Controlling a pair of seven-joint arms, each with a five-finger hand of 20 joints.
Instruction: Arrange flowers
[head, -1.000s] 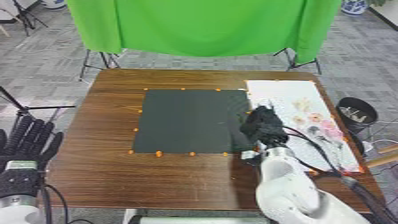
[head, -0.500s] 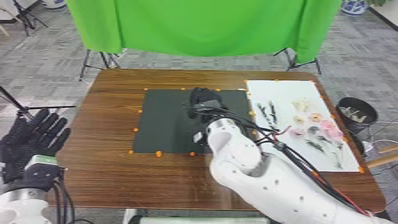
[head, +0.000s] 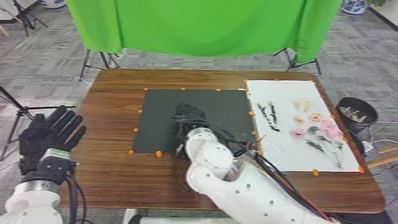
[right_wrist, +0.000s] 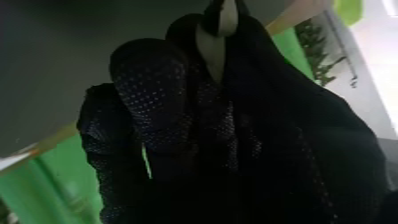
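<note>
The right robot hand (head: 189, 118) is over the dark sheet (head: 158, 112), with its arm coming in from the near side of the bench (head: 115, 175). In the right wrist view it is pinching a slim, pale green piece (right_wrist: 210, 50) between thumb and finger; whether that is a stem or a leaf I cannot tell.

To the right of this robot hand lies the white sheet (head: 266, 91) with the rest of the flower material. Closest to the hand on that sheet are the dark twigs (head: 269, 115), set upright along its left part. Past them, farther to the robot hand's right, are the cream flowers (head: 303, 104), with the peach flowers (head: 315, 117) just nearer the robot. The pink flowers (head: 332, 133) come next, also to the right and a little nearer the robot than the hand, and the leafy stems (head: 334, 152) lie nearer still. Small orange markers (head: 159, 154) sit around the edges of the dark sheet, to either side of the hand.

The left robot hand (head: 46, 137) is well apart from the right one, off to its left by the bench's side edge, palm empty and fingers spread. Beyond the bench, ahead of the right robot hand, hangs a green cloth (head: 204, 30).
</note>
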